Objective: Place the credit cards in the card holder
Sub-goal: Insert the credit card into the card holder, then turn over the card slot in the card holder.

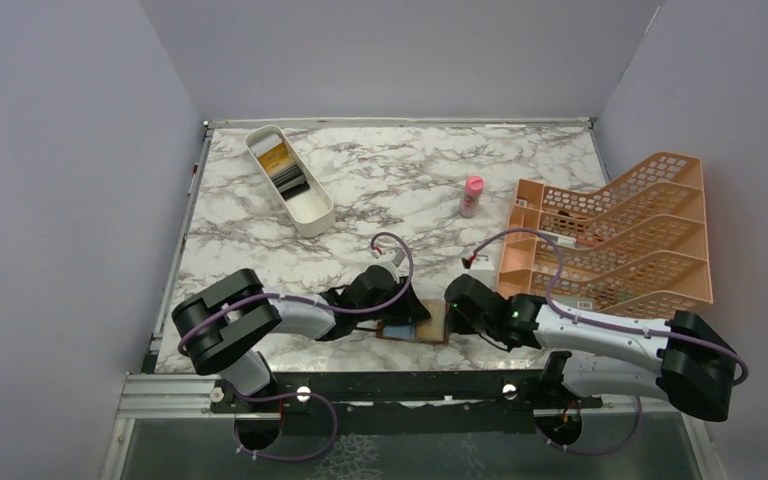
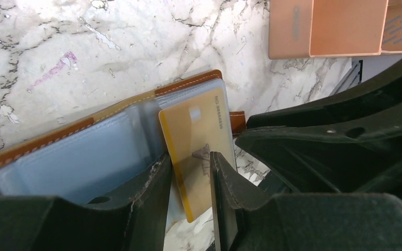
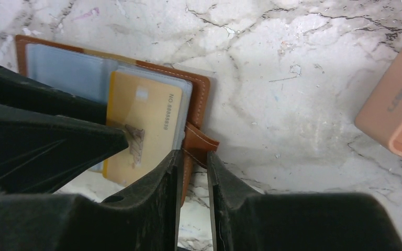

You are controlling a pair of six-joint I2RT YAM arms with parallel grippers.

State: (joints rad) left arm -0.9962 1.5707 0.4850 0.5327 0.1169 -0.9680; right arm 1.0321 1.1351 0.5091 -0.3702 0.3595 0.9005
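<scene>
So: gold card (image 3: 146, 120) lies face up on the right clear sleeve of the open card holder (image 3: 201, 94), its near end sticking out past the sleeve. Print reads "NO." then digits starting 8888; the rest is too small. There's a dark logo below, half covered by a finger.

Left gripper (image 2: 191, 162): jaws apart, tips over the card, not clamping it. Right gripper (image 3: 193, 157): jaws nearly closed, pinching the holder's brown strap tab.

The top view shows the card partly, between the two grippers; holder sits at the counter's (image 1: 400, 180) near edge. Only that view shows the white tray (image 1: 312, 218) far left holding more cards (image 1: 282, 168) and the pink bottle (image 1: 472, 196); the wrist views also show the orange rack (image 1: 620, 230) on the right. Rack embossing is unreadable.
</scene>
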